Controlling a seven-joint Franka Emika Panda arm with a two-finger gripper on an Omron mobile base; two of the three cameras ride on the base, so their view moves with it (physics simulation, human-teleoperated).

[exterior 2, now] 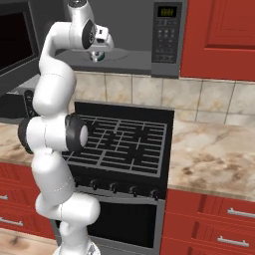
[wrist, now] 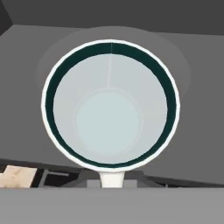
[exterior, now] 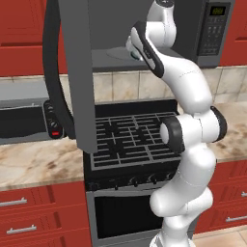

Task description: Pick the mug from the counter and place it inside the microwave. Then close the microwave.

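The microwave (exterior: pixel 214 30) hangs above the stove with its door (exterior: pixel 77 72) swung wide open to the left. My arm reaches into its cavity. In the hand view I look straight down into the mug (wrist: pixel 110 105): white inside, dark teal ring under the rim, handle (wrist: pixel 111 178) toward the bottom edge. It hangs over the round turntable (wrist: pixel 183 65) on the microwave floor; whether it touches is unclear. My gripper (exterior 2: pixel 98 49) is shut on the mug (exterior 2: pixel 98 57), a teal sliver of which (exterior: pixel 137 56) peeks out below the hand. My gripper (exterior: pixel 133 50) is at the cavity's front middle.
The black grated stove (exterior: pixel 128 137) lies directly below the microwave. The marbled counter (exterior: pixel 29 161) runs on both sides, over red drawers (exterior 2: pixel 219 219). A grey toaster oven (exterior: pixel 24 120) stands at the left behind the open door. The keypad (exterior 2: pixel 167 35) is on the microwave's right.
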